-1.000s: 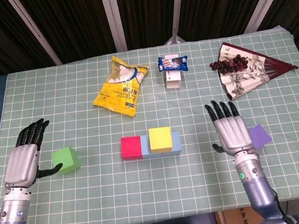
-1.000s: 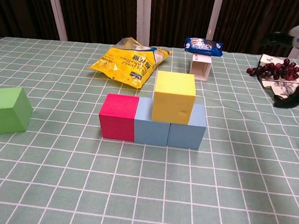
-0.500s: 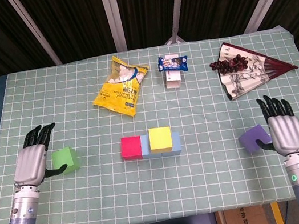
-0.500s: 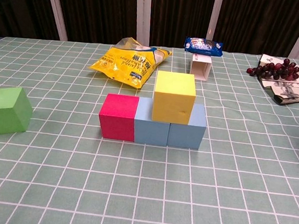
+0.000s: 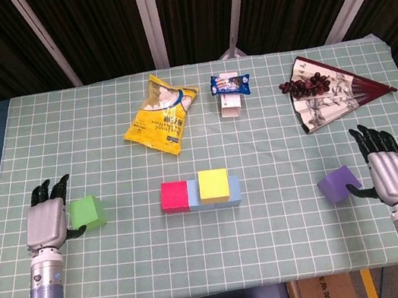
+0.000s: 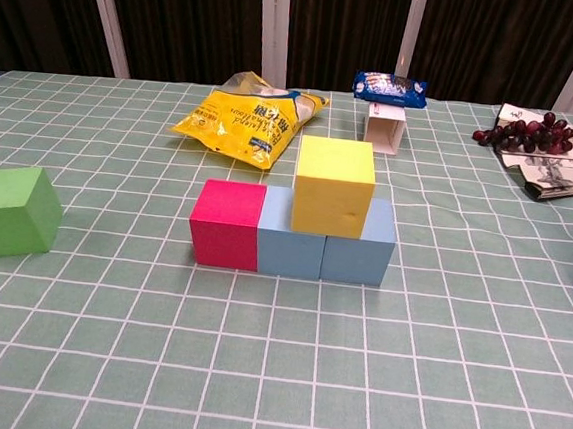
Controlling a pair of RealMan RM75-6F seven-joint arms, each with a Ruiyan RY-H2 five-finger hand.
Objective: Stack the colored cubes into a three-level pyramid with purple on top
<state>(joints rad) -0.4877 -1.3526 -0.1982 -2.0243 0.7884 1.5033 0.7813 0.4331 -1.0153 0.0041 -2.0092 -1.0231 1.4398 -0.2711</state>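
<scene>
A half-built pyramid is sitting at the middle of the table (image 5: 275, 143): a red cube (image 5: 174, 196) and two blue cubes (image 6: 326, 243) are forming the bottom row, touching side by side, with a yellow cube (image 5: 213, 185) resting on the blue pair, toward the right of the row. The second level is lacking one cube, and the top is not yet placed.

The left hand (image 5: 46, 222) is hovering near the table's left edge, fingers spread and holding nothing, its thumb reaching toward the green cube (image 5: 87, 213), which is standing just beside it on the inner side, slightly turned against the grid of the cloth. The right hand (image 5: 389, 171) is mirroring it at the right edge, fingers spread and holding nothing, thumb pointing at the purple cube (image 5: 339, 184) just to its inner side; whether either thumb is touching its cube cannot be told. In the chest view neither hand is clearly showing; the purple cube is only peeking in at the right border.

The green cube appears to be the next piece wanted, for the open spot over the red and blue cubes, and the left hand is plainly the nearer: the cube is lying between that hand and the stack. The purple cube, well apart from the stack on the right, is likely waiting for last.

A yellow snack bag (image 5: 160, 114), a biscuit pack (image 5: 229, 84) on a small box and a fan (image 5: 328, 95) carrying grapes (image 5: 308, 85) are lying along the far side.
</scene>
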